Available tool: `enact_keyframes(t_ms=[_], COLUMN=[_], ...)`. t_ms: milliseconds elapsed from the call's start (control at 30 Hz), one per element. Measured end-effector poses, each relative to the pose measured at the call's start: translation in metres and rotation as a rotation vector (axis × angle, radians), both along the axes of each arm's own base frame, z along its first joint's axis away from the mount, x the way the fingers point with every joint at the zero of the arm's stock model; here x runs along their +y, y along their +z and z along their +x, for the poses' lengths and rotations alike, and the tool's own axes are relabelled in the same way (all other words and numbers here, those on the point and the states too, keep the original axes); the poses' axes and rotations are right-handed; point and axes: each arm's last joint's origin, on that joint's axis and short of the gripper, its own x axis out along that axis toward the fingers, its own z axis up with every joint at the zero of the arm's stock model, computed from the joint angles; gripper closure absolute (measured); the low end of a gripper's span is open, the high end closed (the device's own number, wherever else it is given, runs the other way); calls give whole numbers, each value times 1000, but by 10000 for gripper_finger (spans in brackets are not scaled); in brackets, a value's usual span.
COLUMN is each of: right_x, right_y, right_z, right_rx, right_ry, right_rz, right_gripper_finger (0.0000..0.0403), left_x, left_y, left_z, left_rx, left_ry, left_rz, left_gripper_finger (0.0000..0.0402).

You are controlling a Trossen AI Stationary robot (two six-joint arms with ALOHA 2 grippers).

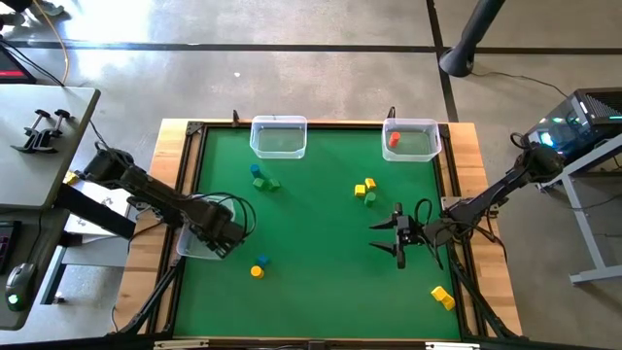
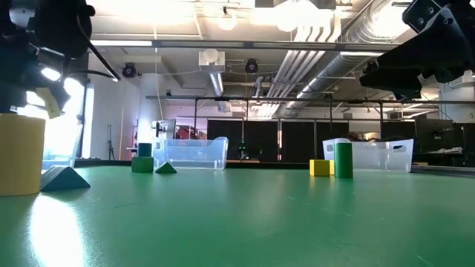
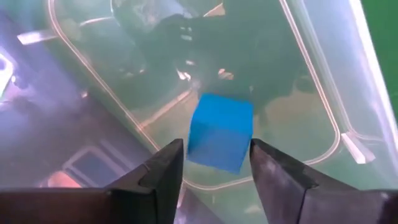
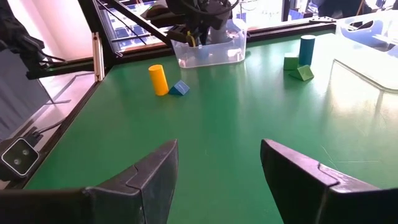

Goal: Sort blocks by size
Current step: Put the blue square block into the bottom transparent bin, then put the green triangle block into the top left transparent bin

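L gripper [image 3: 214,165]: over clear bin [image 1: 190,249] at table's left edge, fingers spread, blue cube [image 3: 219,131] between the tips with gaps both sides – released, not pinched
Blue cube: inside the left bin, tilted, whether it touches the floor can't tell
L arm: reaches in from left side of table, wrist above the bin
R gripper [image 1: 400,236]: hovers over right half of green mat [image 1: 321,282], fingers wide apart, nothing between them
Near L bin: yellow cyl [image 1: 257,272] just beside small blue wedge [image 1: 263,260], on mat right of the bin
Mid-left group: blue cyl [image 1: 256,169], green cube [image 1: 259,182], green wedge [image 1: 273,184], close together below far-left bin [image 1: 279,137]
Mid-right group: 2 yellow blocks [image 1: 364,187] w/ green cyl [image 1: 370,198] just beside, ahead of R gripper
Far-right bin [image 1: 412,140]: red-orange block [image 1: 394,139] inside
Near-right corner: yellow blocks [image 1: 443,297] on mat by the edge, well apart from the rest
Low view: yellow cyl looms large at left, wedge beside it, 2 far bins across the mat
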Motion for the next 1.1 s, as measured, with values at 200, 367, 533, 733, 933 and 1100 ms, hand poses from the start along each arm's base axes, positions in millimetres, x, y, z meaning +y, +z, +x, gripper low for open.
enact_keyframes(t_ms=[200, 367, 533, 733, 933, 1100], right_x=[0, 0, 0, 0, 0, 0], right_y=[0, 0, 0, 0, 0, 0], right_z=[0, 0, 0, 0, 0, 0], right_rx=[0, 0, 0, 0, 0, 0], right_ry=[0, 0, 0, 0, 0, 0], right_rz=[0, -1, -1, -1, 0, 0], right_gripper_finger=[179, 179, 179, 179, 179, 179], left_x=[1, 2, 7, 12, 13, 9], left_y=[1, 15, 41, 71, 84, 85], left_z=[0, -1, -2, 2, 10, 24], left_rx=[-10, -48, -113, -296, -463, -586], left_ry=[-61, -83, -78, -98, -163, -275], left_rz=[-6, -13, 14, 100, 183, 196], left_gripper_finger=[191, 174, 173, 172, 172, 172])
